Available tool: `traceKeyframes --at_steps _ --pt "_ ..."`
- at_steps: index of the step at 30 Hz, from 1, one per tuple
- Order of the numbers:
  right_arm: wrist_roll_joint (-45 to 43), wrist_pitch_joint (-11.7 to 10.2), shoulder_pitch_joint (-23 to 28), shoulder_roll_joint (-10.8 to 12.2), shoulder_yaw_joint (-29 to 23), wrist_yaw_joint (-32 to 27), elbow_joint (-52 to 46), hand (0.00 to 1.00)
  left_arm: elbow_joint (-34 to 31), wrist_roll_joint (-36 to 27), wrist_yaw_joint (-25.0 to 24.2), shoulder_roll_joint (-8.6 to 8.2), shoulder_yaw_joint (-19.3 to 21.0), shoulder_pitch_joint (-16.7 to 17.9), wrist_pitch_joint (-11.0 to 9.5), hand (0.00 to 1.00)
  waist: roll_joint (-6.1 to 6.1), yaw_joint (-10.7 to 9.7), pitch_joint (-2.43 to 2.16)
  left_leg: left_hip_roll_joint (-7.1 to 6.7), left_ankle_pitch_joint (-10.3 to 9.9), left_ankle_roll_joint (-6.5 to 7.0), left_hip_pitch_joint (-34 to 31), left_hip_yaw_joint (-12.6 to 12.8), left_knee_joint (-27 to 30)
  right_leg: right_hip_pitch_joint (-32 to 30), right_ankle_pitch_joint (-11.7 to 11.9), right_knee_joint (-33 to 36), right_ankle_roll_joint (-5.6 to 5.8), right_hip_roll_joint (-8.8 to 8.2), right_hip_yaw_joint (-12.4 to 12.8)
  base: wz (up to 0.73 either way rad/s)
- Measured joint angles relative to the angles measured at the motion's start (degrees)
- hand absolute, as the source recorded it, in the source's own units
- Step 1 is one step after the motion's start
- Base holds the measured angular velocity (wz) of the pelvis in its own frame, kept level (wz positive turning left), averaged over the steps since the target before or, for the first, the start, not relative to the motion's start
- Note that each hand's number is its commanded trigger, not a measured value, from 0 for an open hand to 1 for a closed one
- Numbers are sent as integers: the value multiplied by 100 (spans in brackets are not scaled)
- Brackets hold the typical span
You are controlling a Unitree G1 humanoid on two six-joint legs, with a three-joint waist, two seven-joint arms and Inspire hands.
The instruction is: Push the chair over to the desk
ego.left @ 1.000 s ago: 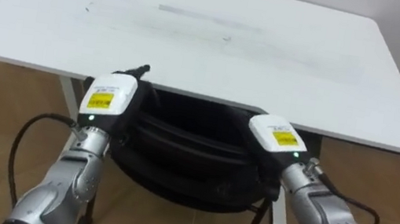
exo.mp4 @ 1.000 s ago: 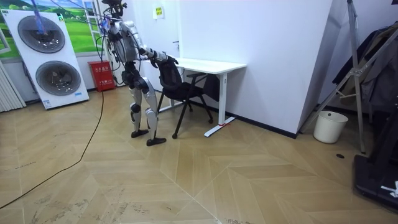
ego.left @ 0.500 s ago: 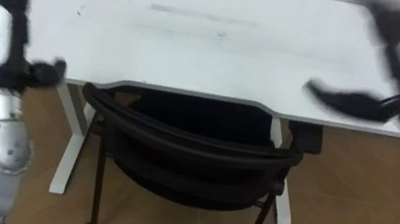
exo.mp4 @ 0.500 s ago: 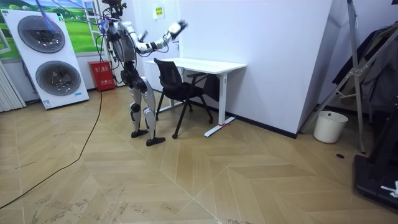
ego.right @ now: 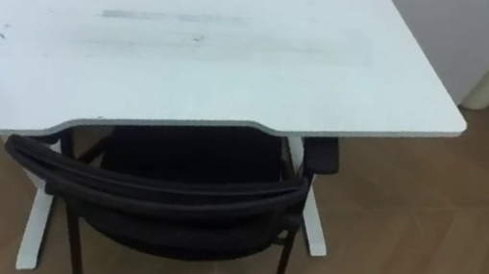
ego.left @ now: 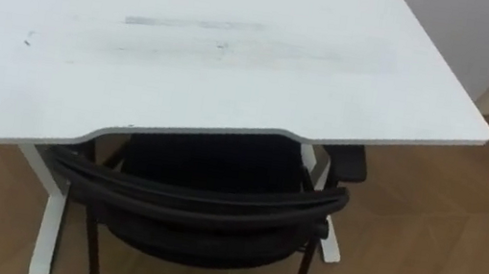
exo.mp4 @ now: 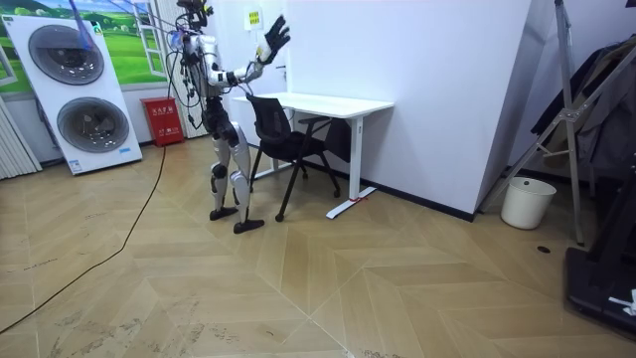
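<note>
The robot stands behind the chair, tucked under the desk at 6 o'clock, its right hand raised, fingers spread wide, empty.

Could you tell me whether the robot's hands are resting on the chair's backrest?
No, the chair's backrest is bare, and the room view shows its right hand raised well above it.

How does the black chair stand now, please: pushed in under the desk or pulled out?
Pushed in and upright: the black chair has its seat under the white desk, backrest just before the desk's edge.
</note>
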Motion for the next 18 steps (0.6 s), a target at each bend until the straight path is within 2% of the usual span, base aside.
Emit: traceKeyframes --at_steps 1,3,4,6,7,9,11,14,16,18 --pt "105 6 104 133 -13 -6 90 0 113 -90 -17 -38 -24 76 36 0 11 5 0 0 -3 0 31 10 -31 13 -3 -2 4 2 7 -3" --pt "724 108 461 618 31 139 901 0 611 -363 -107 -347 -69 253 166 0 52 19 -2 2 -31 14 71 24 -49 30 -26 -10 21 1 17 0" --pt "921 150 507 705 87 208 1203 0 856 -442 -122 -396 -115 286 173 0 56 43 -9 2 -38 16 85 36 -58 38 -31 -12 26 2 26 -8" --pt "1797 371 775 1121 283 589 2231 0 1722 -862 -342 -621 -364 493 292 0 129 48 -18 11 -120 23 154 64 -70 105 -90 -10 43 16 67 -6" --pt "1980 380 832 1223 324 699 2505 0 1948 -941 -403 -680 -426 558 300 0 155 47 -32 11 -144 24 154 55 -56 117 -117 -5 46 15 70 7" --pt "2614 451 907 1489 387 1194 3802 0 2814 -1307 -755 -884 -500 828 322 0 199 17 -74 12 -200 26 209 40 -44 167 -200 20 63 17 102 5" --pt "2682 524 937 1540 611 1566 4775 0 3467 -1358 -1075 -951 -496 937 323 0 243 6 -74 22 -242 23 300 50 -47 243 -269 56 68 23 95 0" --pt "2664 606 899 1565 1095 2132 5959 0 4356 -1356 -1557 -1031 -534 1063 340 0 238 6 -66 31 -294 19 377 75 -27 281 -357 141 72 29 124 -1" --pt "2551 715 775 1574 1334 2410 6513 0 4720 -1344 -1840 -1085 -672 1066 407 0 219 -4 -45 30 -298 23 396 72 -25 316 -358 125 73 22 108 2" --pt "2201 883 607 1588 1580 2676 6797 0 5094 -1307 -2226 -1121 -981 1078 538 0 188 3 -34 24 -308 33 456 49 -27 396 -361 100 79 16 63 4"
